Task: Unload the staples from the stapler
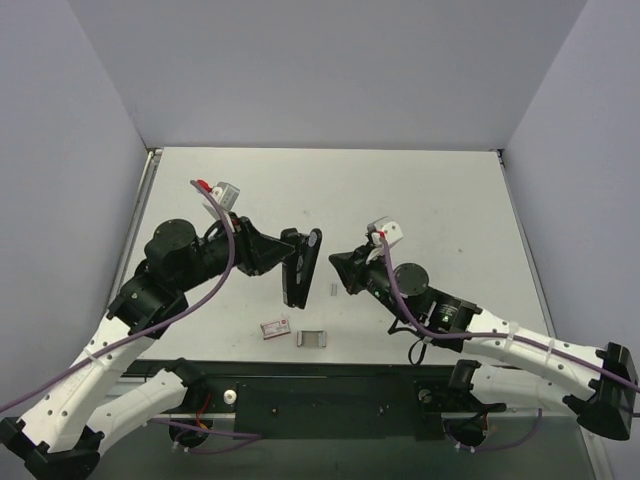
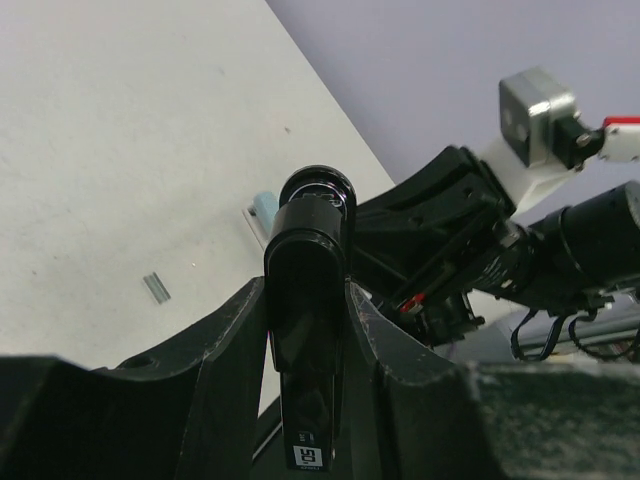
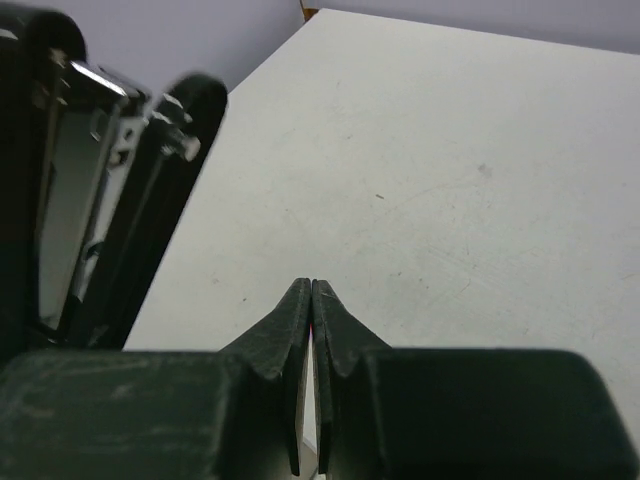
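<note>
stapler [image 2: 305, 300] in left fingers [image 2: 215, 345], staples [image 2: 155, 288] on table [image 2: 120, 150].

Bright, even light, faint shadows on the table [image 1: 430, 200]; near foreground of both wrist views blurred.

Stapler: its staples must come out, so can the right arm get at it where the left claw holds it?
Probably yes: the left claw holds the stapler up beside the shut right claw, nothing between them.
</note>
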Available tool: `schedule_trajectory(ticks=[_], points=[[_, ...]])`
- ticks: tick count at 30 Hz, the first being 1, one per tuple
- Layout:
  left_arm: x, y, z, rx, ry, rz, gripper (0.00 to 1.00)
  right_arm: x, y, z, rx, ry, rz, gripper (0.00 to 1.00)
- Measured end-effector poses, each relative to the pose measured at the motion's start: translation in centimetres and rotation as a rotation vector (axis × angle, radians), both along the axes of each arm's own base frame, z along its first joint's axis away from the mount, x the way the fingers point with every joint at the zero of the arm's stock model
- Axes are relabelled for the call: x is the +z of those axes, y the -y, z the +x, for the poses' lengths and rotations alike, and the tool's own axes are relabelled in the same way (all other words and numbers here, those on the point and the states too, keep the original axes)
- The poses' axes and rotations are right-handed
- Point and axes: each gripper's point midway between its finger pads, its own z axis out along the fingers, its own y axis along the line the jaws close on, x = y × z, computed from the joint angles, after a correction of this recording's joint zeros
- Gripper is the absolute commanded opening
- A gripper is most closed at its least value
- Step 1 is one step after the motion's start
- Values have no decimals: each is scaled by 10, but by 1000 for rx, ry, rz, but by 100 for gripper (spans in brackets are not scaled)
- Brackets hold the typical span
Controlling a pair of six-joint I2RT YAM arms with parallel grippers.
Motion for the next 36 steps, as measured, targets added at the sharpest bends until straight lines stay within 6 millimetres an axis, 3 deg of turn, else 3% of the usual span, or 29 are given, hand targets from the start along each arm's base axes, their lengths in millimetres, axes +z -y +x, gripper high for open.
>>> schedule_trajectory(ticks=[8, 18, 26, 36], points=[[-37, 22, -19, -174, -73, 0, 0, 15, 23, -23, 66, 23, -24, 0], [-7, 39, -47, -399, 76, -100, 0, -3, 54, -71, 227, -54, -151, 0], [-7, 45, -66, -529, 106, -121, 0, -25, 55, -121, 468, -157, -203, 0], [-14, 60, -92, -672, 111, -141, 0, -28, 49, -150, 630, -202, -193, 0]])
